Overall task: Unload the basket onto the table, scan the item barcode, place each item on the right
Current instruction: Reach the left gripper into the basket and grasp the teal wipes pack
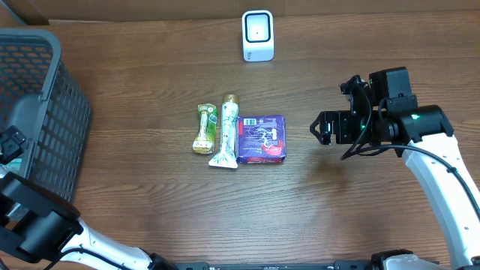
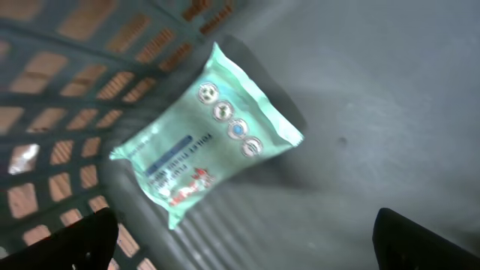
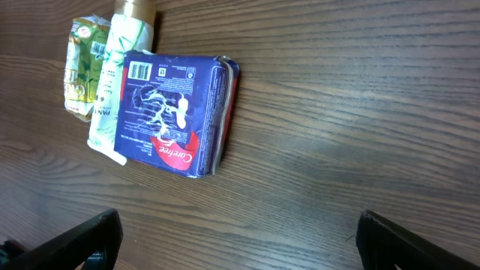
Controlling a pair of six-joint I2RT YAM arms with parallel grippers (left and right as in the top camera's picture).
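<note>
At the table's middle: a blue pack [image 1: 262, 139] lies flat with its barcode facing up near one corner.
Beside it: a white tube [image 1: 225, 131] lies along the pack's left edge, touching it. A yellow-green packet [image 1: 204, 129] lies just beside the tube on its far side.
Scanner [image 1: 257, 35]: small and white, standing upright at the far edge of the table [image 1: 337, 217], well apart from the three things.
Basket [image 1: 52, 112]: dark grey with slatted walls, at the left end of the table.
Pouch [image 2: 206, 135]: pale green with a row of round marks, lying tilted on the basket's floor against a slatted wall.
Left gripper [image 2: 240, 236]: hanging inside the basket above the pouch. Its jaws are spread wide with nothing between them, and they are clear of the pouch.
Right gripper [image 1: 322, 129]: held over bare wood to the right of the blue pack, near it but apart. Its jaws are wide apart and empty.
</note>
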